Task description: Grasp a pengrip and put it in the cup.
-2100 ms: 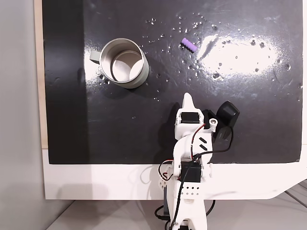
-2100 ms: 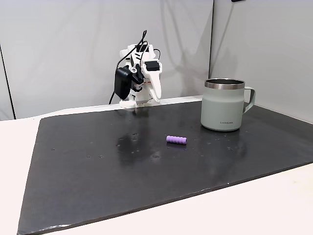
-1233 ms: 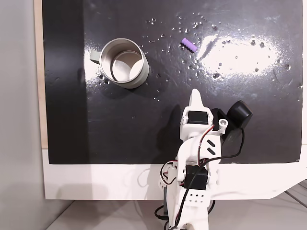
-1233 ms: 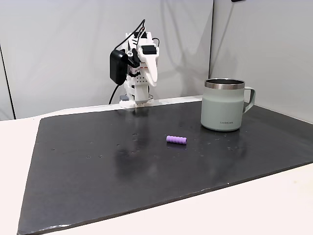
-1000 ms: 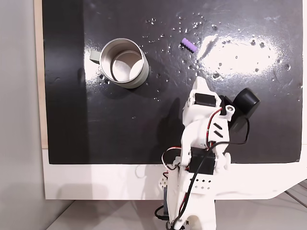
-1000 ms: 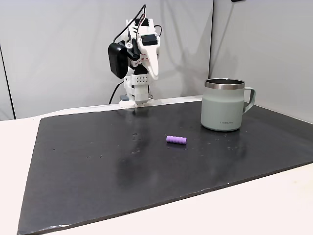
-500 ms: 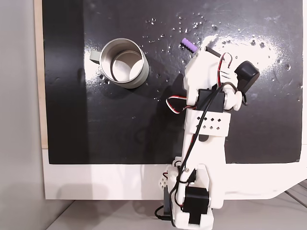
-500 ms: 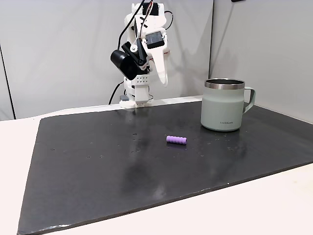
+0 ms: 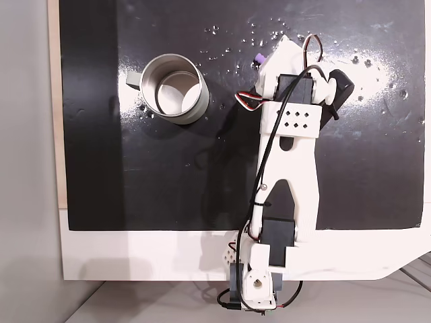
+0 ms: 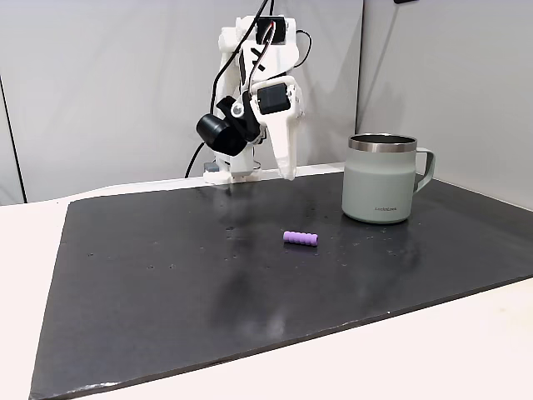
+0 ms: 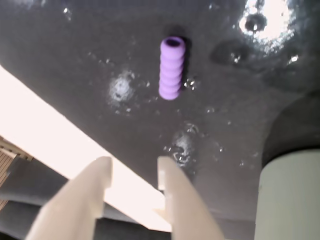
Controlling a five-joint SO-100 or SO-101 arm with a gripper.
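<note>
The purple ribbed pengrip [image 10: 301, 238] lies flat on the black mat, left of the cup in a fixed view. The arm covers most of it in a fixed view from above, where a purple end [image 9: 258, 60] shows. In the wrist view the pengrip [image 11: 171, 68] lies ahead of the fingertips. The grey cup [image 9: 174, 88] [image 10: 383, 179] stands upright and empty; its wall [image 11: 287, 195] fills the wrist view's lower right. My gripper [image 10: 288, 173] [image 9: 283, 42] [image 11: 134, 167] hangs above the mat near the pengrip, pointing down, open by a narrow gap, holding nothing.
The black mat [image 10: 166, 283] lies on a white table [image 9: 135, 256] and carries scattered droplets and glare. The arm's base [image 9: 256, 289] sits at the table edge, behind the mat in the side view. A wall stands close behind it.
The arm has unfolded from its tucked pose near the base and reached out across the mat. The gripper now hovers by the pengrip. Cup and pengrip have not moved.
</note>
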